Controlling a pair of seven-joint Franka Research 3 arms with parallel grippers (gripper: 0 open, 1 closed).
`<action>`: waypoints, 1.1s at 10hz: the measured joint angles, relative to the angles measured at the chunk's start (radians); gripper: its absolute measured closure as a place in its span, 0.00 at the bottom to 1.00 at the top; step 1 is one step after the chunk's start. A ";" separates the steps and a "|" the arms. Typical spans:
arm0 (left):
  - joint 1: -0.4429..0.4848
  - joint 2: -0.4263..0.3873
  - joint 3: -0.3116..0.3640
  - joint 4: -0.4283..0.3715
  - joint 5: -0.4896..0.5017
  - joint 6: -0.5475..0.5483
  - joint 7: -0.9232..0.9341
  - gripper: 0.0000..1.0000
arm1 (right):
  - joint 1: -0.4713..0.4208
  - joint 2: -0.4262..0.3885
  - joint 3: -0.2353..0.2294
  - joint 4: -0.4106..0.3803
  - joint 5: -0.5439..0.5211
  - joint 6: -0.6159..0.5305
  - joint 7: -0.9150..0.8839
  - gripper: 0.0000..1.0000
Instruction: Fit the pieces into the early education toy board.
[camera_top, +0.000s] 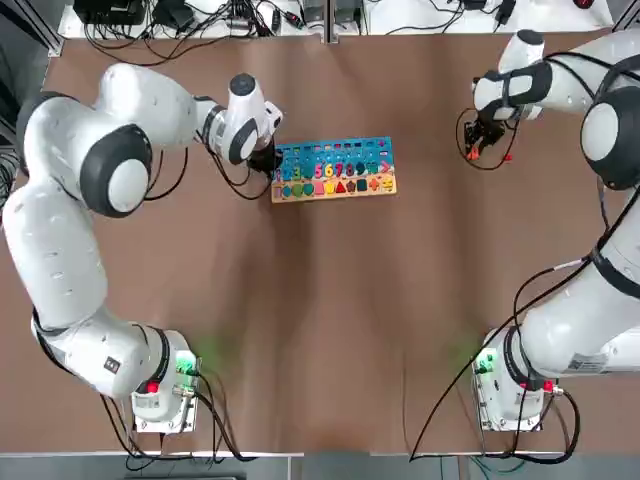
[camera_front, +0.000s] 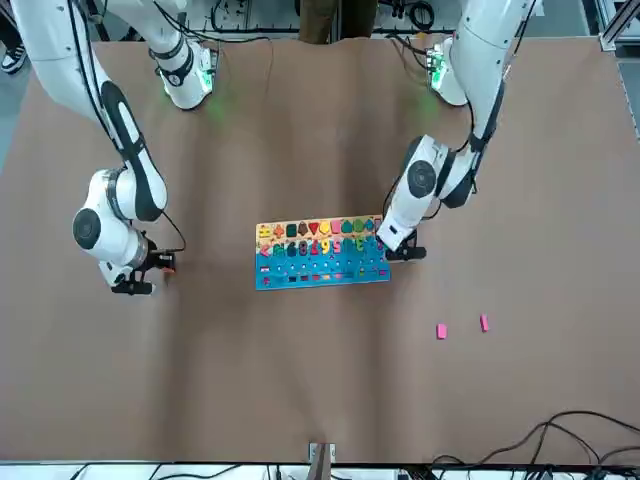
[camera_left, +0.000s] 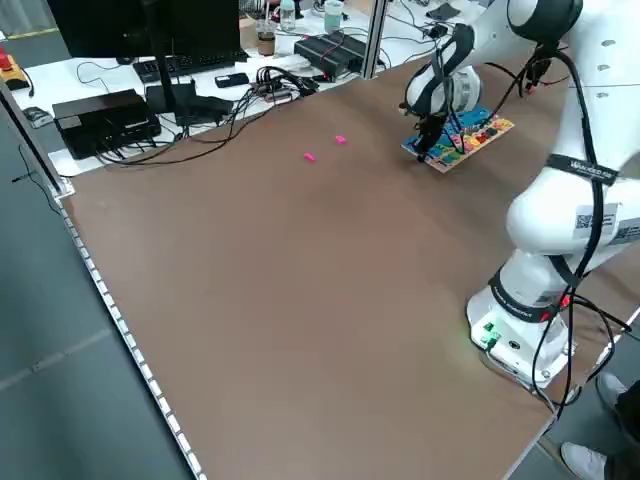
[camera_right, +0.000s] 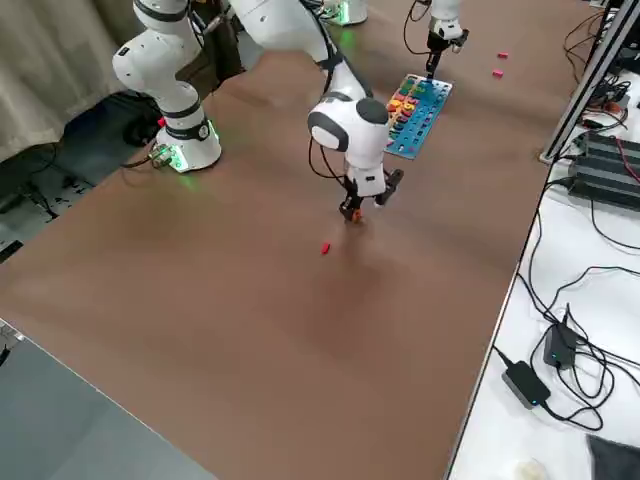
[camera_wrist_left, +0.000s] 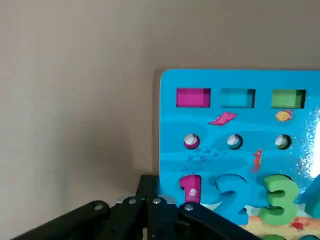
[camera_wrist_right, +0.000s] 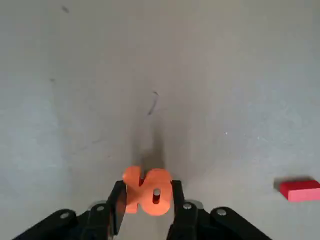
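Observation:
The toy board (camera_top: 335, 168) lies flat at the table's far middle, its blue part away from the arms and its wooden edge toward them. My left gripper (camera_top: 266, 160) is shut with nothing in it, low at the board's left end beside the pink "1" (camera_wrist_left: 190, 187). My right gripper (camera_wrist_right: 146, 192) hangs just above the table at the far right, shut on the orange "10" piece (camera_wrist_right: 150, 192). A small red piece (camera_wrist_right: 300, 190) lies on the table close to it. Two pink pieces (camera_front: 441, 331) (camera_front: 484, 323) lie beyond the board on the robot's left.
Most of the board's numbers and shapes (camera_front: 318, 240) sit in their slots. Cables and black equipment (camera_left: 120, 115) lie on the white bench past the table's far edge. The arm bases (camera_top: 160, 390) (camera_top: 515, 385) stand at the near corners.

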 joint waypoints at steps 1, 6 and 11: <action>-0.039 0.021 0.022 0.040 0.000 -0.021 -0.024 0.99 | 0.008 -0.027 0.002 0.030 0.000 -0.056 0.000 0.59; -0.075 0.070 0.036 0.128 0.000 -0.051 -0.076 0.99 | 0.090 -0.118 0.037 0.084 0.032 -0.160 0.154 0.59; -0.187 0.106 0.112 0.189 0.000 -0.062 -0.111 0.99 | 0.126 -0.123 0.065 0.146 0.078 -0.247 0.221 0.59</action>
